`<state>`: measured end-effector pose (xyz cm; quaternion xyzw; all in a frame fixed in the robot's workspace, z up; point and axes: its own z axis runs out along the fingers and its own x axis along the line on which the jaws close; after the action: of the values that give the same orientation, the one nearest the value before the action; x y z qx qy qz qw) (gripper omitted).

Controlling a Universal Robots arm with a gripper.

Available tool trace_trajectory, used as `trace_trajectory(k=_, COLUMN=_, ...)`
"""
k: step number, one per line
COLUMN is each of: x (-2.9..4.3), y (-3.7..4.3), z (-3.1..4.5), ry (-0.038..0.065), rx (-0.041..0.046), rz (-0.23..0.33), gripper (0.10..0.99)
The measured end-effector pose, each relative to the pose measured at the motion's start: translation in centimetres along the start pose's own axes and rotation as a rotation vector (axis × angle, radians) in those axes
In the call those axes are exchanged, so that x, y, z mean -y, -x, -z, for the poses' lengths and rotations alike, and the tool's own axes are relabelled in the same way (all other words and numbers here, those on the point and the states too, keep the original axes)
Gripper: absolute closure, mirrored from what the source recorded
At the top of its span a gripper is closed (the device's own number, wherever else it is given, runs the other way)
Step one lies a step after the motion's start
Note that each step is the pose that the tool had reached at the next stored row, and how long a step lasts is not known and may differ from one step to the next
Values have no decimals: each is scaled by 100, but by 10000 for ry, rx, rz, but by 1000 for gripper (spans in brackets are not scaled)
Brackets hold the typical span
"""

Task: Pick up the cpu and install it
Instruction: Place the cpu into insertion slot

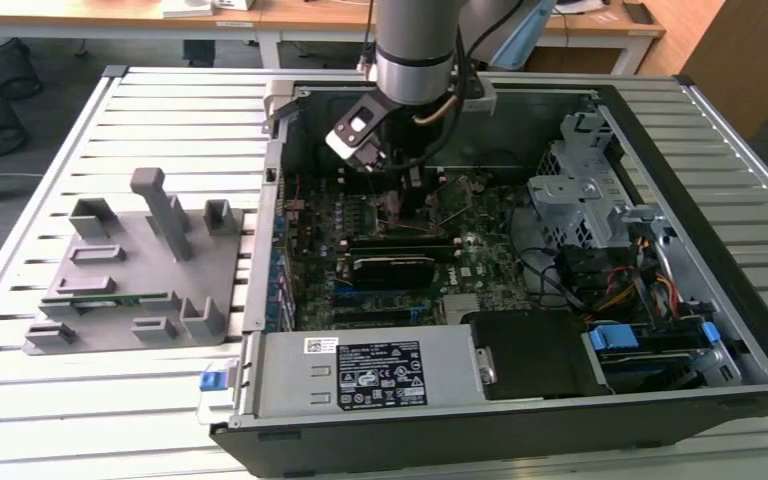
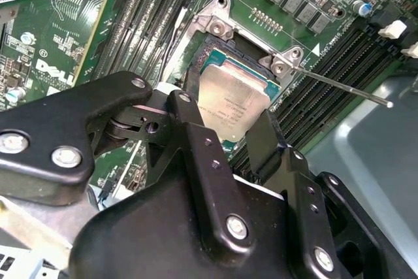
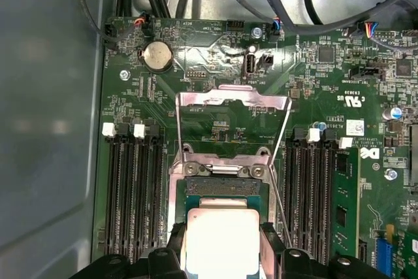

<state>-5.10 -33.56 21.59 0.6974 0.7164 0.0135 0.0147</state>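
Observation:
The cpu [image 2: 235, 106], a small square chip with a shiny silver top, is held just above the motherboard socket [image 3: 222, 184], whose metal load plate [image 3: 232, 99] is swung up and open. My gripper [image 2: 228, 125] stands directly over it, a black finger pressed against each of two opposite edges of the chip, so it is shut on the cpu. In the first wrist view the cpu [image 3: 221, 240] shows between the same fingers [image 3: 173, 243]. In the exterior view the arm reaches down into the open computer case, with the gripper [image 1: 391, 165] above the board's middle.
The socket's thin lever [image 2: 339, 86] sticks out to one side. Memory slots [image 3: 130, 194] flank the socket. The case holds a power supply [image 1: 371, 370] and a drive cage [image 1: 578, 190]. A grey fixture [image 1: 131, 270] with a green memory stick [image 1: 104, 298] sits at the exterior view's left.

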Motion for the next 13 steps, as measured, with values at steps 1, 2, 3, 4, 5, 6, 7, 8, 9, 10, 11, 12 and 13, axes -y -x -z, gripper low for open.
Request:
trace_trajectory(k=1, x=0, y=0, z=-8, ry=0, rx=0, rz=-6, gripper=557)
trace_trajectory(k=2, x=1, y=0, z=-15, ry=0, rx=0, rz=-12, gripper=557)
trace_trajectory(k=3, x=1, y=0, z=-21, ry=0, rx=1, rz=-20, gripper=557)
trace_trajectory(k=4, x=1, y=0, z=-26, ry=0, rx=1, rz=-29, gripper=557)
trace_trajectory(k=5, x=1, y=0, z=-32, ry=0, rx=1, rz=-38, gripper=557)
trace_trajectory(k=6, x=-1, y=0, z=-38, ry=0, rx=1, rz=-47, gripper=557)
trace_trajectory(k=7, x=-5, y=-1, z=-45, ry=0, rx=2, rz=-64, gripper=557)
trace_trajectory(k=8, x=-10, y=-2, z=-52, ry=0, rx=4, rz=-88, gripper=557)
trace_trajectory(k=9, x=-13, y=-4, z=-59, ry=0, rx=5, rz=-117, gripper=557)
trace_trajectory(k=10, x=-14, y=-5, z=-66, ry=0, rx=5, rz=-148, gripper=557)
trace_trajectory(k=11, x=-15, y=-5, z=-71, ry=0, rx=7, rz=-173, gripper=557)
trace_trajectory(k=12, x=-15, y=-5, z=-77, ry=0, rx=7, rz=-193, gripper=557)
trace_trajectory(k=13, x=-16, y=-5, z=-82, ry=0, rx=8, rz=-210, gripper=557)
